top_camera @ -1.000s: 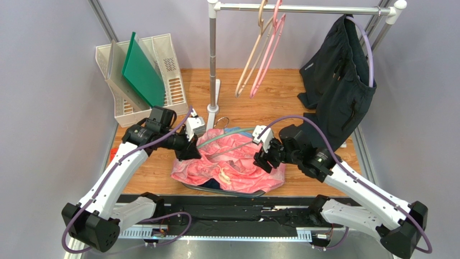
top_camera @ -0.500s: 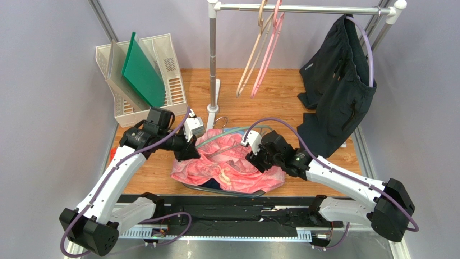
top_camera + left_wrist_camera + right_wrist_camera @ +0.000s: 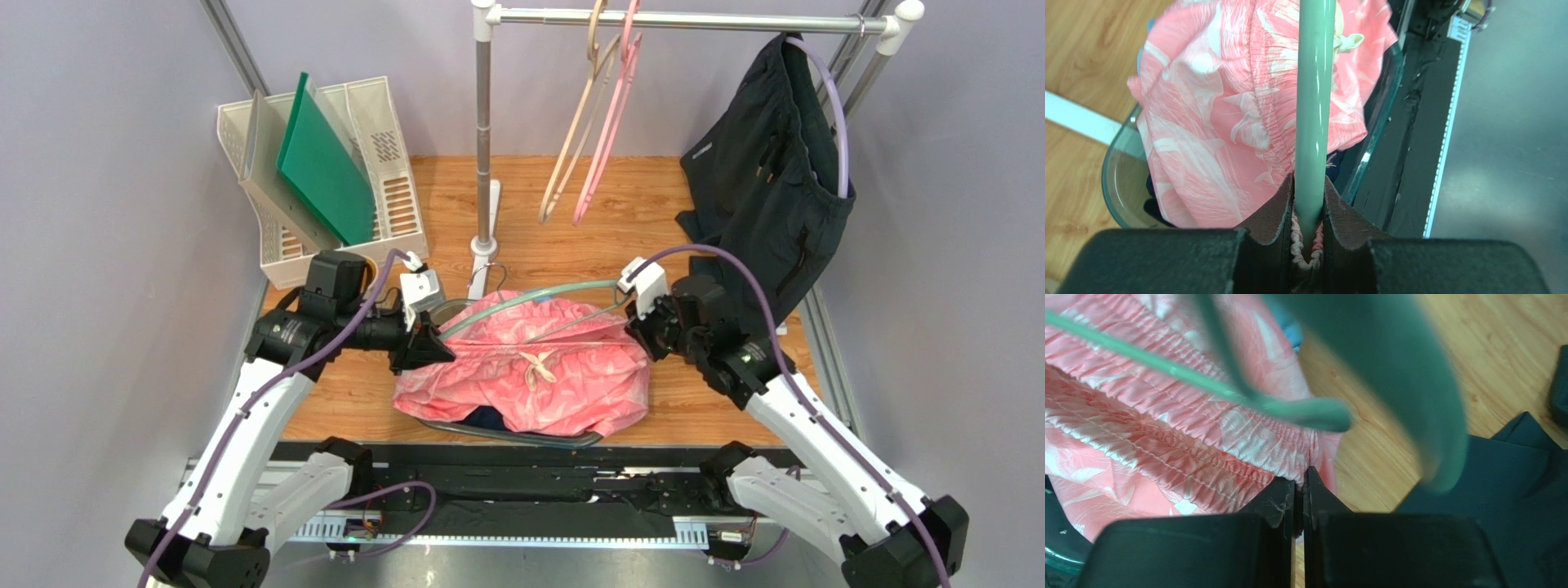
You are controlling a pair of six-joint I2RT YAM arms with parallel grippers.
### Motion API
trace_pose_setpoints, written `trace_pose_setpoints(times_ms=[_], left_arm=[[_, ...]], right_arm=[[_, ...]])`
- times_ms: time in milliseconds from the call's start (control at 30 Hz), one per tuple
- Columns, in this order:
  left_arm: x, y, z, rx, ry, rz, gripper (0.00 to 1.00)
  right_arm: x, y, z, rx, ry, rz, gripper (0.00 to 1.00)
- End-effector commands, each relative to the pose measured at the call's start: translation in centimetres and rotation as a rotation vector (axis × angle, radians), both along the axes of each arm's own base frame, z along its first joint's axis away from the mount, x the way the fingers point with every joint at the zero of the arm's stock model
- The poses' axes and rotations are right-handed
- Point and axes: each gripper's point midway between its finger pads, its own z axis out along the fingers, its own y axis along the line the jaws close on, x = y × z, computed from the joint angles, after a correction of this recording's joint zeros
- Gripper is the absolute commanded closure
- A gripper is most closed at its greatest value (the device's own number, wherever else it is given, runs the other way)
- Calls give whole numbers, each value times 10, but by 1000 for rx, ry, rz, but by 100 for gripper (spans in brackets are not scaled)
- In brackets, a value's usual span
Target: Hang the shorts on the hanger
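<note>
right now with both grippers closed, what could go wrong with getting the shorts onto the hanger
The right gripper pinches only the waistband's edge of the shorts; the thin fabric could slip out under tension. The hanger end there sits ungripped over the waistband, so it might miss the opening. The left gripper clamps hanger and fabric together; opening it could drop both.

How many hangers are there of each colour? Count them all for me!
beige hanger: 1
pink hanger: 1
lilac hanger: 1
green hanger: 1
Total: 4
</note>
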Motion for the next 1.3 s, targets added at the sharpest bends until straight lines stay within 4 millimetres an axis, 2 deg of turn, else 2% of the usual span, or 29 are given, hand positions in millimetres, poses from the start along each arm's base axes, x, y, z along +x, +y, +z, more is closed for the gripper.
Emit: trace_pose_setpoints(times_ms=[0,200,333,433,567,633,900,1000,1100,1133,1200,1267], left_arm=[[-10,-3,27,-83,-127,-61,100],[-18,1,22,-54,-153,-105,100],[-17,7,16,1,-200,-143,100],[-24,12,7,44,-206,-199,100],[-20,22,-4,133,-195,-209,100],[-11,27,-8,181,-192,-192,100],[8,43,-27,316,-154,-135,100],[8,40,-27,322,-147,-148,100],[7,24,-19,323,-148,-187,100],[3,15,-15,313,-144,-213,100],[3,3,-5,286,-131,-223,100],[4,-8,2,273,-149,-236,100]], right_arm=[[-1,-44,-1,-45,67,-83,100],[9,-59,-8,43,206,-113,100],[14,-54,6,98,249,-93,100],[13,-49,11,126,291,-68,100],[13,-48,18,137,319,-54,100],[13,-49,23,131,313,-47,100],[8,-69,38,25,244,-75,100],[8,-65,52,44,211,-63,100],[5,-50,69,78,191,-11,100],[6,-45,81,91,169,-5,100],[1,-32,89,99,163,31,100],[-7,-22,97,102,175,57,91]])
